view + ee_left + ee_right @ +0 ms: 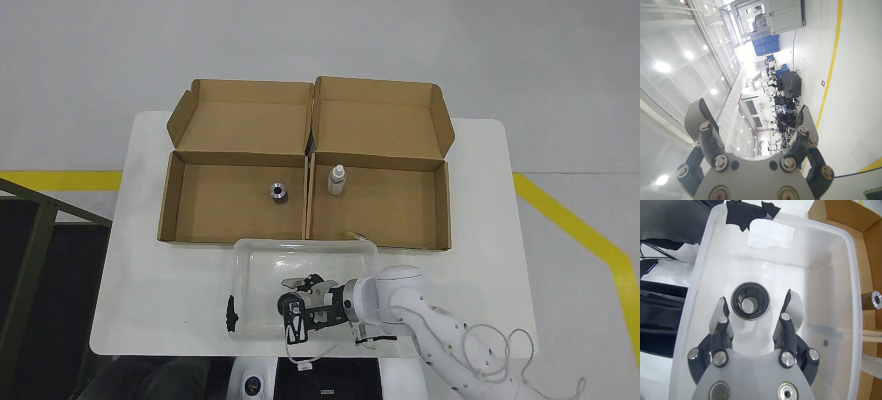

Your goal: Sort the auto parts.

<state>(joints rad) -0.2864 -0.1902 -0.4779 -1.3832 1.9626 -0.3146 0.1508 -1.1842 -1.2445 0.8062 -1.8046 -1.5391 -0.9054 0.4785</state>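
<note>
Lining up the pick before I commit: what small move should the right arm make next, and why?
Probably ease the right gripper forward over the black sleeve in the clear bin, centring it. The jaws stand open, but the sleeve lies just past their tips, nearer one jaw, so closing now would likely miss or clip it.

clear plastic bin (850,256) walls enclose right gripper (756,295) | linear bearing (750,302) upright between spread fingers (794,308): slim gap one side, wider other | bin top open

White arm (432,316), silver-black gripper (756,294), seemingly ribbed pads (785,302)
</note>
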